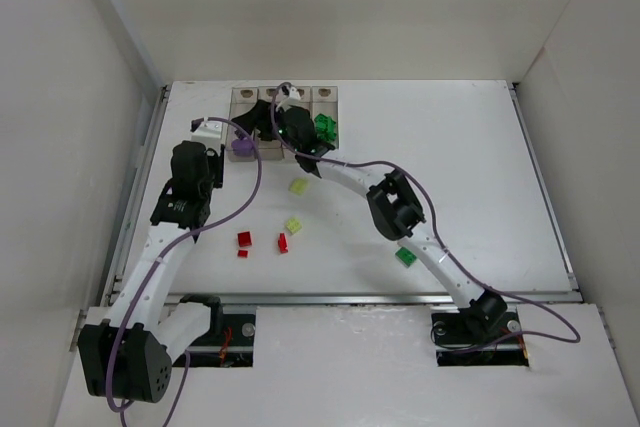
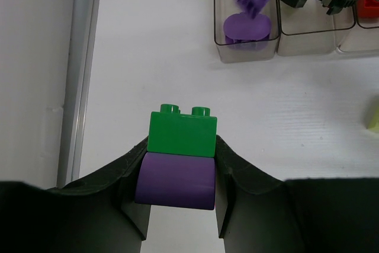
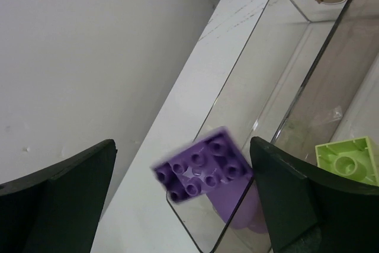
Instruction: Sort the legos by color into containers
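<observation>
Broadly, the white desk (image 1: 450, 147) carries the row of clear containers (image 1: 327, 97) at its far side. The right end effector (image 3: 182, 158) hangs over the leftmost container, jaws spread wide, with a blurred purple lego (image 3: 201, 170) between them. The left end effector (image 2: 180, 164) is clamped on a lego stack (image 2: 182, 133), green atop purple. Red legos (image 1: 244, 239) and yellow-green legos (image 1: 297, 187) lie loose mid-desk

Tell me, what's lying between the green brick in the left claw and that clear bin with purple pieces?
Nothing: in the left wrist view, only bare white table separates the green brick in the left gripper from the clear bin.
</observation>
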Action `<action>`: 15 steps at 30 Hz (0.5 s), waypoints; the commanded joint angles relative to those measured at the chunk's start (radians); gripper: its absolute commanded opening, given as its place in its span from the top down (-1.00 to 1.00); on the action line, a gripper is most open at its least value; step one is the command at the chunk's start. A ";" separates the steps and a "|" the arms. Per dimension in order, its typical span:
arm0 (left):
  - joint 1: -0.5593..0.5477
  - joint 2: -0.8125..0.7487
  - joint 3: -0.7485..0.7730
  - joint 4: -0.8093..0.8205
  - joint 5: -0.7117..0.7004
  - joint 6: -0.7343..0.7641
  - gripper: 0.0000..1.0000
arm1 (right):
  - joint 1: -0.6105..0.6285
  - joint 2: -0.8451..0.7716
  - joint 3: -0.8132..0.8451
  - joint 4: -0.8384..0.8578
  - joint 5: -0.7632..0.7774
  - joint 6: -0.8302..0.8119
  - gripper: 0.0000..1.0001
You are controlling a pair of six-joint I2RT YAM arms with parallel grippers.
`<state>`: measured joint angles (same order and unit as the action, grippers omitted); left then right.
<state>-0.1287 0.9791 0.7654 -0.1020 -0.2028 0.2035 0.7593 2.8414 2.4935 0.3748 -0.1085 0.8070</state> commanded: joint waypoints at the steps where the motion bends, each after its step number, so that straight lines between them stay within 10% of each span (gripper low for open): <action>1: 0.003 -0.017 0.000 0.038 0.028 -0.015 1.00 | 0.006 -0.077 0.036 0.046 -0.017 -0.043 -1.00; 9: 0.003 -0.017 0.028 0.027 0.149 -0.006 1.00 | 0.006 -0.149 0.036 0.046 -0.063 -0.156 -1.00; 15: -0.006 -0.026 0.069 -0.011 0.515 0.091 1.00 | -0.064 -0.416 -0.175 0.046 -0.292 -0.394 -1.00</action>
<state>-0.1291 0.9787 0.7715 -0.1135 0.0738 0.2386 0.7471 2.6404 2.3604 0.3454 -0.2276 0.5732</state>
